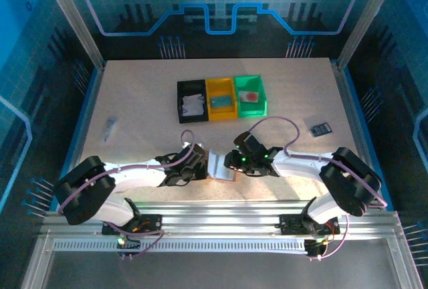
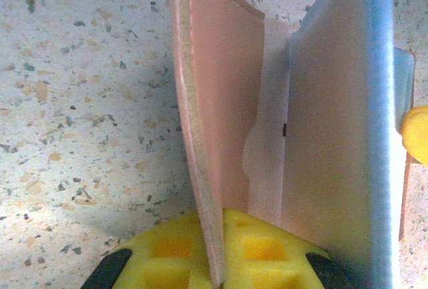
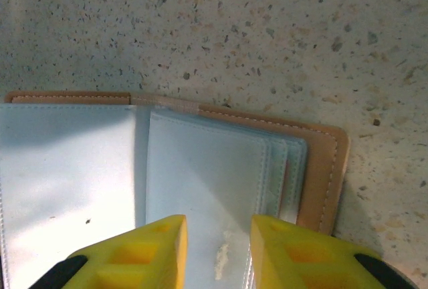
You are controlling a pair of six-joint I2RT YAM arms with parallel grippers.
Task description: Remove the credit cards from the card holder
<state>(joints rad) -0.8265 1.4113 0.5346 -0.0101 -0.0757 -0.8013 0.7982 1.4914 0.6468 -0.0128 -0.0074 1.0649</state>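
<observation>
The pinkish-tan card holder [image 1: 221,167] lies spread open on the table between my two grippers. My left gripper [image 2: 219,265] is shut on the edge of its raised cover flap [image 2: 227,102], which stands upright between the yellow pads. My right gripper [image 3: 219,235] is open, its yellow fingers [image 3: 294,249] apart just above the pale blue clear pockets [image 3: 207,168] that lie on the tan cover [image 3: 324,162]. A thin reddish edge [image 3: 285,185] shows between the pocket leaves; I cannot tell whether it is one of the credit cards.
Black [image 1: 180,95], yellow [image 1: 221,86] and green [image 1: 259,95] bins stand in a row at the back centre, each with flat items inside. A small dark object [image 1: 321,129] lies at the right and a small pale one [image 1: 110,128] at the left.
</observation>
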